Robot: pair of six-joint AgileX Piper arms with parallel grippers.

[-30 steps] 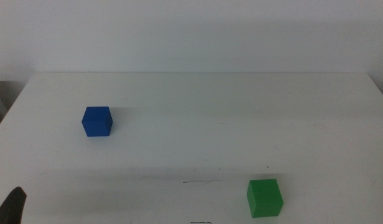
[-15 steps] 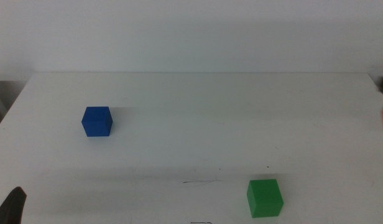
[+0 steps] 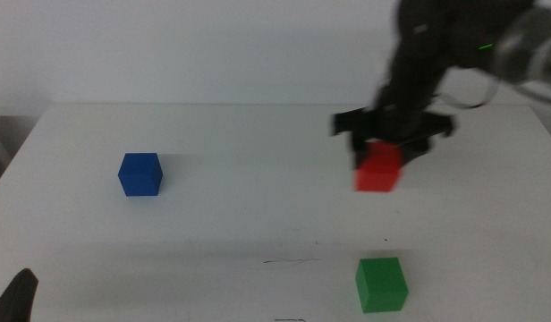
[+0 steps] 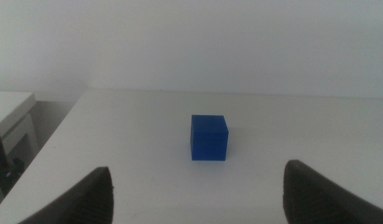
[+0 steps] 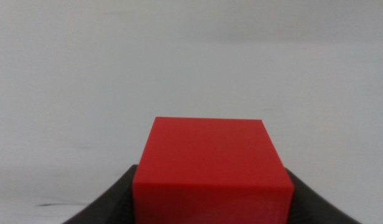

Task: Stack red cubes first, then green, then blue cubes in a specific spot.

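While the right gripper (image 3: 383, 154) hung above the table with its jaws clamped on the red cube (image 3: 378, 168), the placing step looked in hand: next, lower it onto the short dark line (image 3: 289, 261) near the front edge. Open tabletop lay between, the green cube (image 3: 381, 283) just beside the line, the blue cube (image 3: 139, 173) well apart, and the left gripper (image 4: 198, 205) waited with jaws wide at the near left corner.

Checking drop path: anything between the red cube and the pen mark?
Nothing: middle view shows bare white table between the red cube, held in the right pincer, and the pen mark.
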